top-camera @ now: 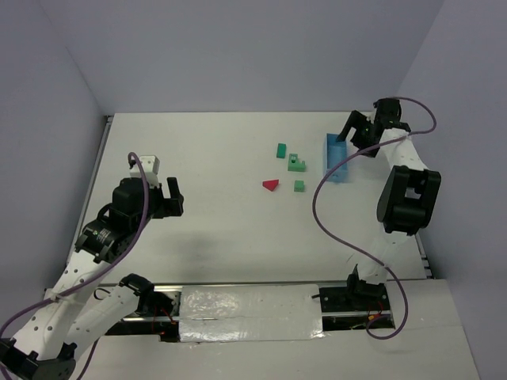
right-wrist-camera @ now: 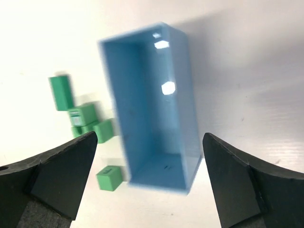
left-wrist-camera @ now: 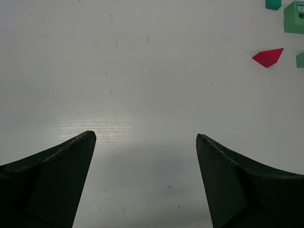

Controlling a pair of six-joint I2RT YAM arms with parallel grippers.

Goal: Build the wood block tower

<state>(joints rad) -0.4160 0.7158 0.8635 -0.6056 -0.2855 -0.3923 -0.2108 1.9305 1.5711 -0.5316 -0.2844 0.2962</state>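
Wood block tower pieces (top-camera: 295,166) not stacked yet: all loose on the table (top-camera: 206,150), just past centre toward 1 o'clock.

- Left arm (top-camera: 103,229): parked at 9 o'clock, well apart from the pieces. Left fingers (left-wrist-camera: 52,175) spread wide with only bare table between them. My read is that it's waiting with a clear lane to the red piece, which sits at 2 o'clock in its wrist view.
- Right arm (top-camera: 408,198): reaches to the far 2 o'clock corner. Right fingers (right-wrist-camera: 52,171) spread wide over the blue box, gaps on both sides, pinching nothing.
- Blue box (top-camera: 337,158): at 2 o'clock, hollow facing the right wrist camera, inside looks empty. It sits just at 3 o'clock of the pieces, so probably out of the build area but close enough to crowd the right arm's approach.
- Green notched piece (top-camera: 297,164): near the box, the biggest green part, likely the base.
- Green block (top-camera: 280,150): at 10 o'clock of it, apart.
- Red triangular piece (top-camera: 271,185): lying flat at 7 o'clock of it, the roof, so it goes last.
- Green cube (top-camera: 299,186): at 6 o'clock of it, apart.

The spacing leaves room for fingers around each piece. The pieces are tiny against the fingers, so any pinch needs to be centred.
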